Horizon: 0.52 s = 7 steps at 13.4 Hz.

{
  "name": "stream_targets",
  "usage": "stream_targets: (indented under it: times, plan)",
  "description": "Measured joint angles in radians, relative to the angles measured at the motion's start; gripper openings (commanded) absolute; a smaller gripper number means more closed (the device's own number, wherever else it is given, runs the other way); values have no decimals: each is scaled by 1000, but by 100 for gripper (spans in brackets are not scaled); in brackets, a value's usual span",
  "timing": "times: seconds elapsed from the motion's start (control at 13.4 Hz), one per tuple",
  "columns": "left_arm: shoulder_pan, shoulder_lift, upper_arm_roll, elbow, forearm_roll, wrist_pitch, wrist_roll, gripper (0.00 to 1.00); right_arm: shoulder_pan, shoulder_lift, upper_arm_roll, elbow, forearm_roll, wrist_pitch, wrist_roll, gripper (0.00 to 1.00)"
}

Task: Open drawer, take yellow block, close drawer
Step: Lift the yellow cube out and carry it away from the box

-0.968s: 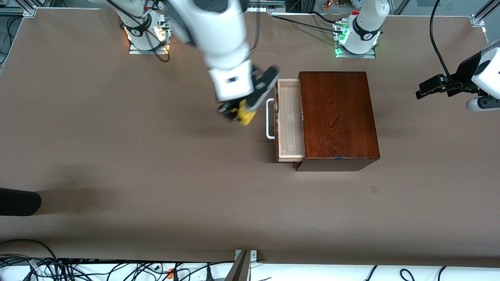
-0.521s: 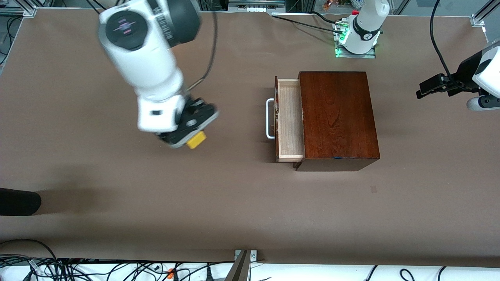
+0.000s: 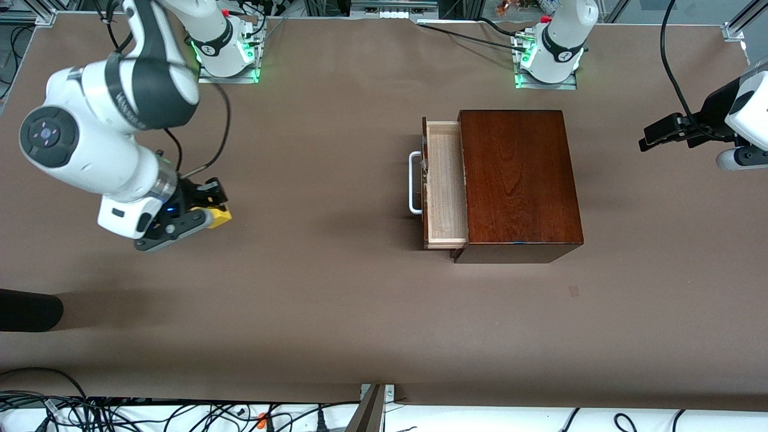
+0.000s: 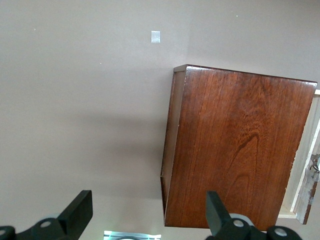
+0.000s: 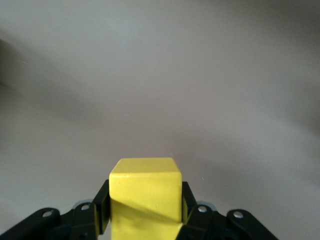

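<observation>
The drawer (image 3: 445,183) of the dark reddish-brown wooden box (image 3: 519,180) stands pulled out; its pale interior shows nothing inside, and its white loop handle (image 3: 414,183) faces the right arm's end. My right gripper (image 3: 207,214) is shut on the yellow block (image 3: 219,216) high over the bare table toward the right arm's end. In the right wrist view the yellow block (image 5: 145,187) sits between the black fingers (image 5: 101,207). My left gripper (image 3: 651,141) waits open and empty in the air off the box's closed end. The left wrist view shows the box (image 4: 237,150) past the open left gripper (image 4: 148,205).
A dark rounded object (image 3: 30,309) lies at the table's edge at the right arm's end, nearer the front camera. A small pale mark (image 3: 574,291) is on the table near the box. Cables (image 3: 120,411) run along the near edge.
My right gripper has carried the yellow block from beside the drawer handle toward the right arm's end of the table and lower. The left arm and the drawer have not moved.
</observation>
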Motion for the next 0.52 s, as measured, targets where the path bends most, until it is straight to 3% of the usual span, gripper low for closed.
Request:
stream_targets:
  times: [0.3,0.52]
  plan:
    - [0,0,-1,0,0,0,0,100,-51,0,-22,-243,-28,230,39,0]
    - [-5,1,-13,0,0,-4,0,100,-58,29,-24,-302,-30,287,119,0]
